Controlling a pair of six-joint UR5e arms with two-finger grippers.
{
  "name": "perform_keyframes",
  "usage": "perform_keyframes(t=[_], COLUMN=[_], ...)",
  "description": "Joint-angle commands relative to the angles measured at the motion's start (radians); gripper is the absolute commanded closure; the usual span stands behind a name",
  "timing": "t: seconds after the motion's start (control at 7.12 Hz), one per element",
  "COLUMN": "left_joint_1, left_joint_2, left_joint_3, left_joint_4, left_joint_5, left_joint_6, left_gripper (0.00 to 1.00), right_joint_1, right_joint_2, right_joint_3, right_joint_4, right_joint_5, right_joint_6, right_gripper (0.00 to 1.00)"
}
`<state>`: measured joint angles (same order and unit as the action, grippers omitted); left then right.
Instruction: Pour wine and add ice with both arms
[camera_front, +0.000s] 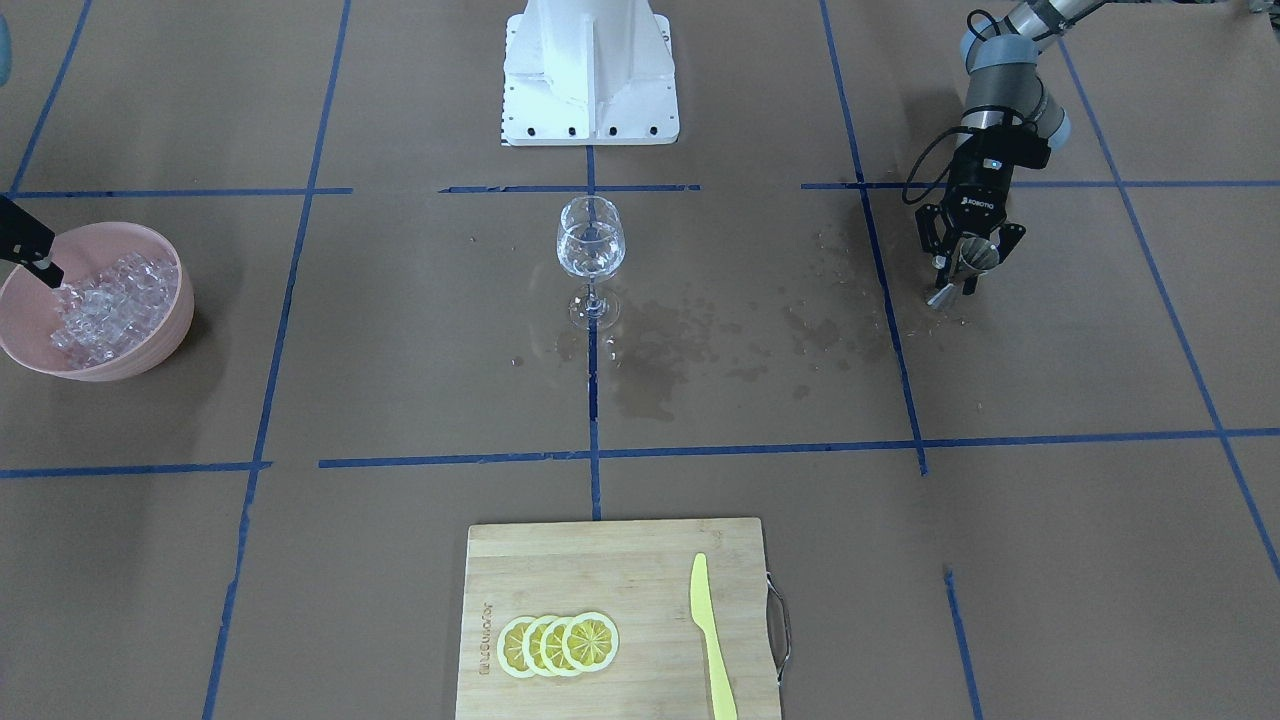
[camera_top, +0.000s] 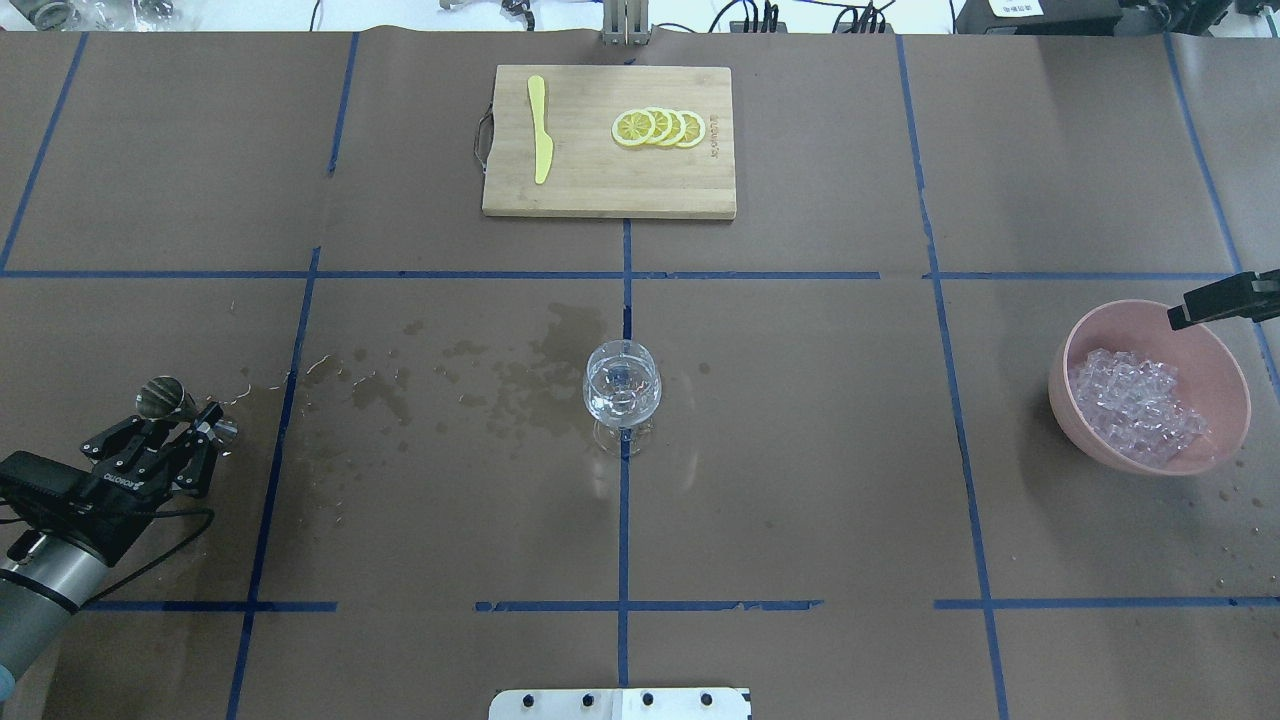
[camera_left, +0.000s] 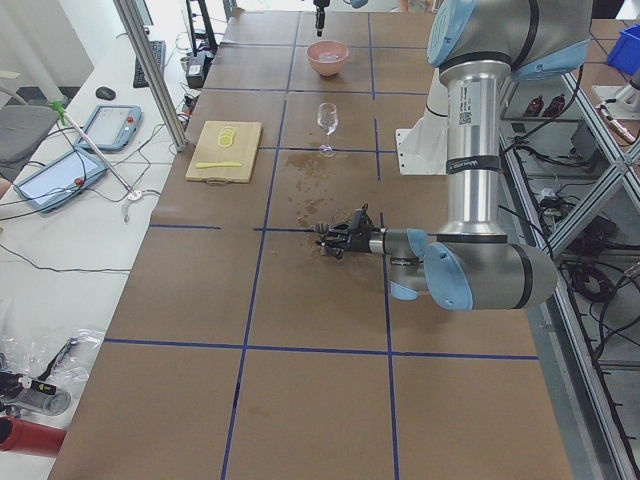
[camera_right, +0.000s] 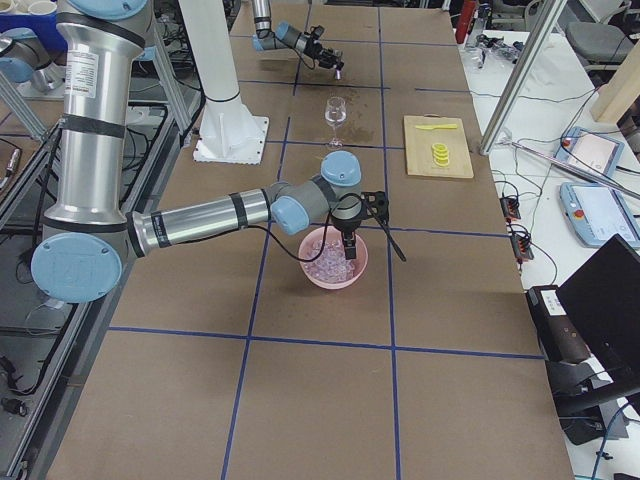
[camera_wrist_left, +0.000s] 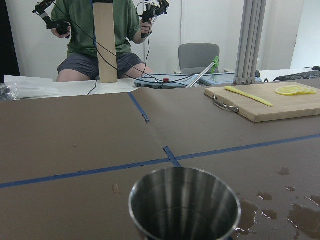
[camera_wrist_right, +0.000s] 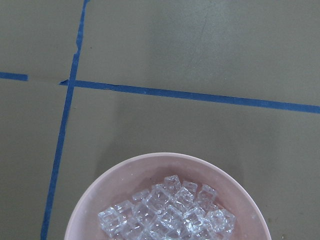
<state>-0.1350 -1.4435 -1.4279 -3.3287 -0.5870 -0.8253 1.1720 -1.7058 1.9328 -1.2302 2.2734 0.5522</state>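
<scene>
A wine glass (camera_front: 590, 245) stands upright at the table's centre with a small amount of clear liquid in its bowl; it also shows in the overhead view (camera_top: 622, 385). My left gripper (camera_front: 962, 272) (camera_top: 190, 414) is partly open around a steel jigger (camera_top: 160, 397) (camera_wrist_left: 185, 205), tilted and low over the paper, far from the glass. A pink bowl (camera_top: 1062, 375) (camera_wrist_right: 125, 170) holds several ice cubes (camera_top: 1135, 405) (camera_wrist_right: 170, 212) (camera_front: 105, 305). A black piece of the right arm's end (camera_top: 1222, 301) reaches over the bowl's rim. I cannot tell whether my right gripper (camera_right: 347, 232) is open or shut.
A wooden cutting board (camera_top: 600, 190) at the far side carries lemon slices (camera_top: 660, 127) and a yellow knife (camera_top: 540, 130). Dark wet stains (camera_top: 520, 380) spread between the jigger and the glass. The white pedestal (camera_front: 590, 70) stands at the robot's side. A seated person (camera_wrist_left: 97, 35) shows beyond the table.
</scene>
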Motion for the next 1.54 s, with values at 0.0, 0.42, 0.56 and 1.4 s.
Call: perform_keyframes(t=[0.0, 0.42, 0.56, 1.4], left_joint_1=[0.0, -0.002, -0.003, -0.029], left_joint_2=[0.0, 0.044, 0.093, 0.403], left_joint_3=[-0.003, -0.046, -0.089, -0.293], left_joint_4=[-0.003, 0.004, 0.017, 0.178], left_joint_5=[-0.001, -0.133, -0.181, -0.499], left_joint_6=[0.002, 0.012, 0.015, 0.017], left_gripper=[0.12, 0.0, 0.0, 0.0], right_joint_1=[0.0, 0.0, 0.0, -0.005], right_joint_2=[0.0, 0.0, 0.0, 0.002], right_joint_3=[0.0, 0.0, 0.0, -0.003], right_joint_4=[0.0, 0.0, 0.0, -0.002], right_joint_5=[0.0, 0.0, 0.0, -0.002], right_joint_6=[0.0, 0.0, 0.0, 0.0], right_gripper=[0.0, 0.0, 0.0, 0.0])
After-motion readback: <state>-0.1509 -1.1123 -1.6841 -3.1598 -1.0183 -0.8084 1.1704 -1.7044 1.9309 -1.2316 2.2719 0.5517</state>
